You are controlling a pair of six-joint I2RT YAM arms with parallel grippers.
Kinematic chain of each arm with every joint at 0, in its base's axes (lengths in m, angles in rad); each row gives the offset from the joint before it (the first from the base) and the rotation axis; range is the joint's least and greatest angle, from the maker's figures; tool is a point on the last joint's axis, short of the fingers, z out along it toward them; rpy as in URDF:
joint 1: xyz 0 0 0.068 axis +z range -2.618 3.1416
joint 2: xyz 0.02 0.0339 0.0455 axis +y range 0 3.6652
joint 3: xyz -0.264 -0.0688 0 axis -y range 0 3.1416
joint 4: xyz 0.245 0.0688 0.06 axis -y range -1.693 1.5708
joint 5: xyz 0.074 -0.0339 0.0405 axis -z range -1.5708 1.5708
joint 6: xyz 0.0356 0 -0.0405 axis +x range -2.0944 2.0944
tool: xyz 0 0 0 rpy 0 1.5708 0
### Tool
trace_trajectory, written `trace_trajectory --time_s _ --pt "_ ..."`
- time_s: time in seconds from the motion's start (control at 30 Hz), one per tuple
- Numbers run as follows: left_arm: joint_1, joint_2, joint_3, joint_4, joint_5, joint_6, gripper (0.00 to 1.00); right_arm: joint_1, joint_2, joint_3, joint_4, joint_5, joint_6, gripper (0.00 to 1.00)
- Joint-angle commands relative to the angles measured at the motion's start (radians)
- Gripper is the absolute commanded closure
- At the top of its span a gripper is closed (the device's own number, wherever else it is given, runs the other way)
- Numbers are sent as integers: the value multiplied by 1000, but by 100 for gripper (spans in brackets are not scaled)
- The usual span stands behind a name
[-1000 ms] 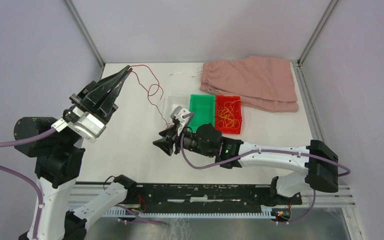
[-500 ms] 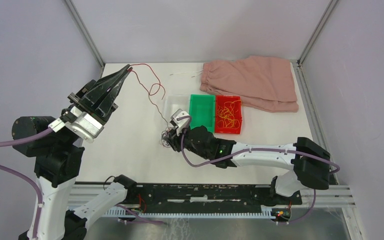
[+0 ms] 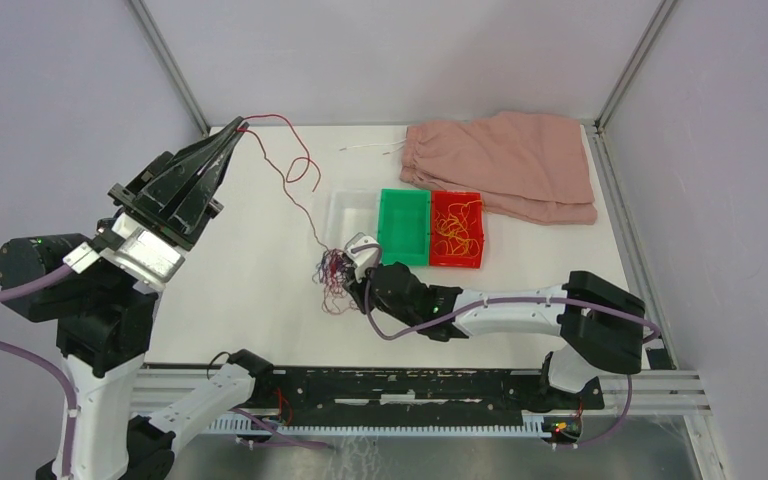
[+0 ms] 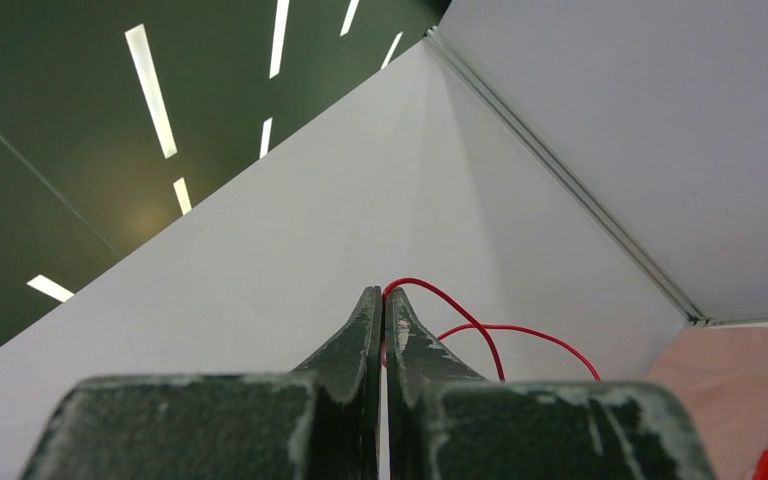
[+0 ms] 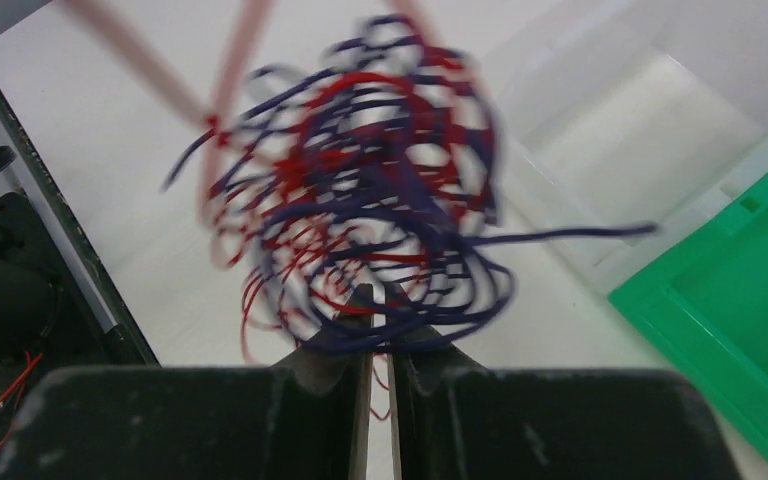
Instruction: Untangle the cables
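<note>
Just left of the green bin (image 3: pixel 405 228), the right gripper (image 5: pixel 378 296) is pinched on a clump of red and purple cables (image 5: pixel 370 200) — the red bin (image 3: pixel 457 232) touches the green bin's right side. Farther left and raised, the left gripper (image 4: pixel 383 300) is clamped on one red strand (image 4: pixel 465 318) trailing down to the clump.

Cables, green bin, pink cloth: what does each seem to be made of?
The cables look like thin wire in smooth plastic insulation, red and dark purple; they hold springy loops. The green bin seems rigid moulded plastic, slightly glossy, with crisp walls. The pink cloth looks like soft matte fabric, perhaps cotton; it folds and gathers at the hem.
</note>
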State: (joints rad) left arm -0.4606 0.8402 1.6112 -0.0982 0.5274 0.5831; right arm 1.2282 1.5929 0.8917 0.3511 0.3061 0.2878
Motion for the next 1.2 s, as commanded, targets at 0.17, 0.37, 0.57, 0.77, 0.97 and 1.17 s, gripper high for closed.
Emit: trace_trajectory --time_s 0.17,0.37,0.57,0.77,0.97,1.17 --pt "-1 -5 -6 36 -13 -16 97 -3 -113 -79 176 -88 131 45" --pt "0 -21 -40 34 -16 8 97 47 -169 -104 233 -326 190 37" --pt "0 -28 -55 30 -15 13 97 87 -169 -159 289 -399 234 38" --pt "-1 -25 -38 32 -14 -18 97 97 -104 -85 267 -387 222 48" --pt "0 -24 -16 30 -16 -43 97 82 -51 -14 254 -305 217 81" --pt "0 -32 -10 29 -18 -55 97 56 -38 -20 241 -257 227 100"
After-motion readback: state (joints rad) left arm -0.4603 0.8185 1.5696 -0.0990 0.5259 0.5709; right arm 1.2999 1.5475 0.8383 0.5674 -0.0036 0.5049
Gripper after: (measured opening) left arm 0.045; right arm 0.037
